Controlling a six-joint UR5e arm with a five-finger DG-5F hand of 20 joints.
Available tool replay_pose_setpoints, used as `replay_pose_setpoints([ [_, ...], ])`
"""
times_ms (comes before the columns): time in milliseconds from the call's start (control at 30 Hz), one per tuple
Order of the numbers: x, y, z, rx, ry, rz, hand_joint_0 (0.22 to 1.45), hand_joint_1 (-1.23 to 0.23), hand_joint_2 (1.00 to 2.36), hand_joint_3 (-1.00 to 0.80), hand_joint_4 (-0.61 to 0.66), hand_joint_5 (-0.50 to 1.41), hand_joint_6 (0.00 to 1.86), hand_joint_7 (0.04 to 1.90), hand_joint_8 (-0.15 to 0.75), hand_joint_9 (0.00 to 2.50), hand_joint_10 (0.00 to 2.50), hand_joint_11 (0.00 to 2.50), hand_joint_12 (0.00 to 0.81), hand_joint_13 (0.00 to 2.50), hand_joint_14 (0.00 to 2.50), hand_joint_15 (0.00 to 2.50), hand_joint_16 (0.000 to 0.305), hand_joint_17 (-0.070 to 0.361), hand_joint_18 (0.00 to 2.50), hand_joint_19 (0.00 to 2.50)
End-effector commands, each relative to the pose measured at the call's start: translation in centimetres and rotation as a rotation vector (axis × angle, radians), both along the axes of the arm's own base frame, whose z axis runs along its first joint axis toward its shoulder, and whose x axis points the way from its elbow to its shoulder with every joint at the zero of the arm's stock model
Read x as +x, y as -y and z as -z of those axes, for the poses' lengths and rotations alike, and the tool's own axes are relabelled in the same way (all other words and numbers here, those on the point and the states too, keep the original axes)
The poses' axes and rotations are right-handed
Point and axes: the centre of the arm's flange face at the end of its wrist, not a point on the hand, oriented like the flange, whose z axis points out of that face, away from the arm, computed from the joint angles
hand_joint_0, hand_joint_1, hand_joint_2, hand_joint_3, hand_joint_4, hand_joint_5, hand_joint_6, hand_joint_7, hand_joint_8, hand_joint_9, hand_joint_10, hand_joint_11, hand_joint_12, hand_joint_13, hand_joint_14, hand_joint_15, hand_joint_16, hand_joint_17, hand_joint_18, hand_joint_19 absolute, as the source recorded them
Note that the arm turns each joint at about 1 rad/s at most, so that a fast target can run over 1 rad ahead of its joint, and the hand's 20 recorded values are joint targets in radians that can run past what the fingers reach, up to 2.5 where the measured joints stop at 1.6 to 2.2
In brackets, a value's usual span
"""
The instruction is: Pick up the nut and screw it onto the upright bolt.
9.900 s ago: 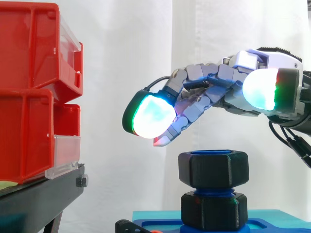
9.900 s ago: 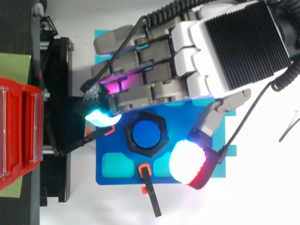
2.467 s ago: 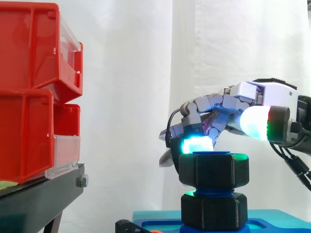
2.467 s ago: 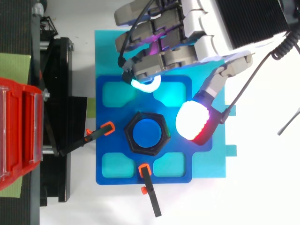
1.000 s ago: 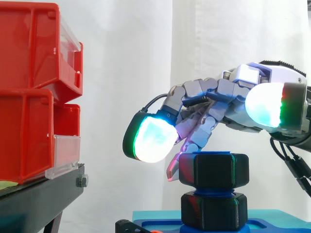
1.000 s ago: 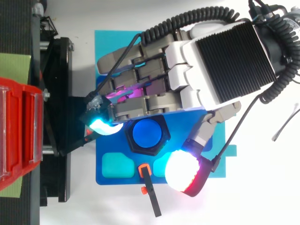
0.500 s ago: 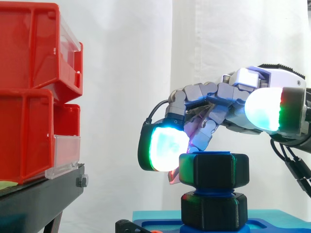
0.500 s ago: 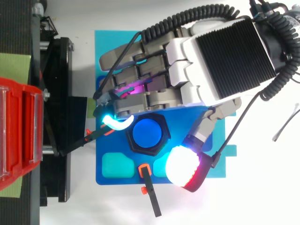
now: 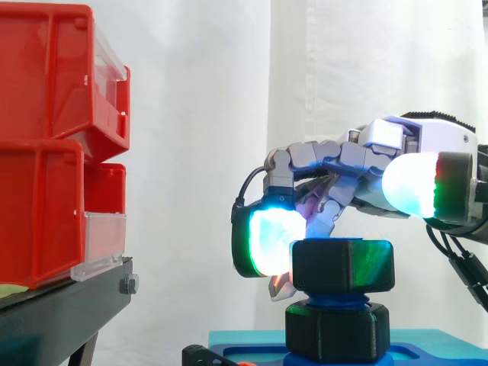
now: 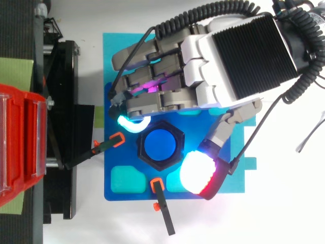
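A black hex nut [image 9: 343, 265] [image 10: 179, 146] sits on the upright blue bolt [image 10: 160, 145], above a second black nut [image 9: 337, 329] lower on the thread. The bolt stands in a blue fixture plate [image 10: 138, 191]. My hand [image 10: 228, 56] [image 9: 366, 164] reaches in from the right, over the far side of the nut. Its fingers are curled down, and one cyan-glowing fingertip [image 9: 268, 242] [image 10: 133, 124] presses on the nut's left flank. The thumb's white-red pad [image 9: 412, 187] [image 10: 199, 173] hovers near the nut's front corner, higher than the nut's top.
Red bins [image 9: 46, 152] [image 10: 20, 147] stand on a black stand [image 9: 61, 313] at the left. Two black clamps with orange tips [image 10: 118, 137] [image 10: 156, 184] point at the bolt from the left and front. A teal mat [image 10: 114, 61] lies under the fixture.
Over the last second the curled fingers sank a little at the nut's left side. The nut's faces have shifted a little to the right.
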Motion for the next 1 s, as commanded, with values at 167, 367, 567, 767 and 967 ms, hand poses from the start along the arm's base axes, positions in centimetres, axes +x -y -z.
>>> replay_pose_setpoints([
  [167, -0.2, 1.6, -0.1, -0.001, 0.005, 0.018, 0.52, -0.18, 1.00, -0.50, 0.16, -0.01, 0.50, 1.58, 0.274, 1.08, 0.00, 0.02, 0.191, 0.85, 0.00, 0.00, 0.024, 0.054, 0.59, 0.13],
  [367, -0.6, 2.9, 0.1, -0.006, -0.002, 0.022, 0.52, -0.19, 1.00, -0.50, 0.15, 0.00, 0.52, 1.60, 0.275, 1.10, 0.00, 0.02, 0.192, 0.86, 0.00, 0.00, 0.024, 0.053, 0.61, 0.14],
  [567, -0.8, 3.6, 0.0, -0.008, 0.002, 0.019, 0.52, -0.19, 1.00, -0.50, 0.16, 0.00, 0.52, 1.60, 0.280, 1.11, 0.00, 0.03, 0.189, 0.88, 0.00, 0.00, 0.023, 0.052, 0.62, 0.15],
  [767, -0.7, 4.1, -0.4, -0.006, 0.023, 0.016, 0.51, -0.19, 1.00, -0.50, 0.24, -0.05, 0.50, 1.20, 0.267, 1.08, 0.00, 0.01, 0.195, 0.86, 0.00, 0.00, 0.024, 0.055, 0.62, 0.15],
  [967, -0.4, 3.5, -1.0, -0.002, 0.065, -0.015, 0.51, -0.18, 1.00, -0.50, 0.24, -0.08, 0.50, 0.89, 0.258, 1.05, 0.00, 0.00, 0.196, 0.85, 0.00, 0.00, 0.025, 0.057, 0.61, 0.15],
])
